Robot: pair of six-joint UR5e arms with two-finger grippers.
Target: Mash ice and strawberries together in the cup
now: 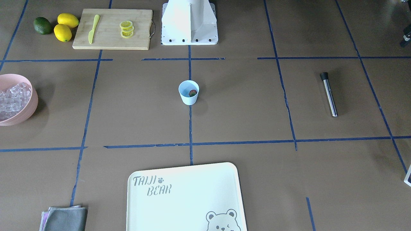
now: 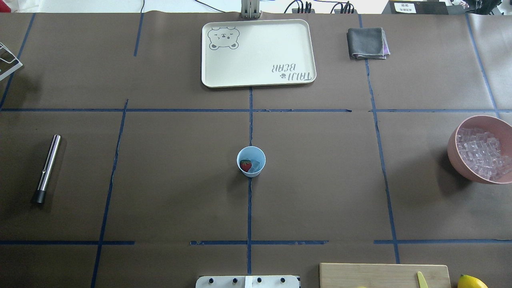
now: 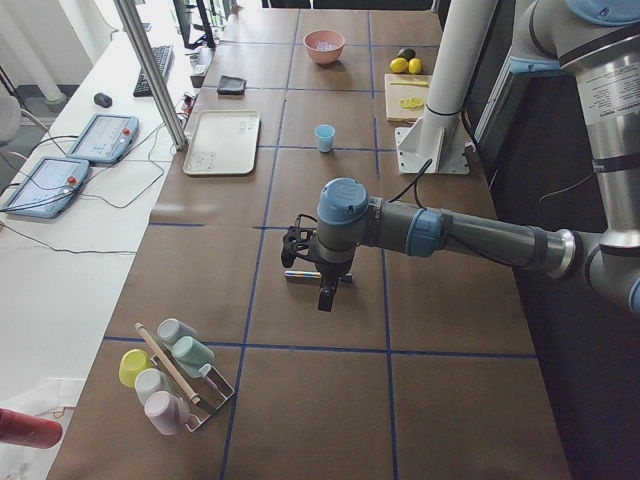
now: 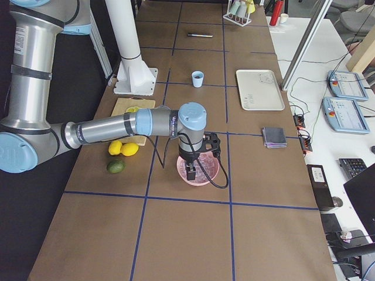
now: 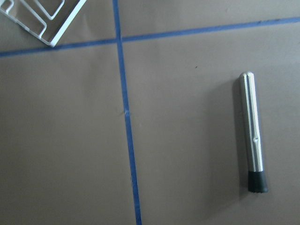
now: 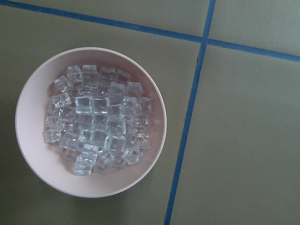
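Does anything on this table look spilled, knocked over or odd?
Nothing stands out. The cup stands upright at the centre with the strawberry inside. The ice cubes all lie inside the pink bowl, none spilled around it. The metal rod lies flat by itself.

Brown worktop with a blue tape grid — light-blue cup, red strawberry, pink bowl, clear glassy ice. Cream tray has a grey bear print, silver muddler — black tip.
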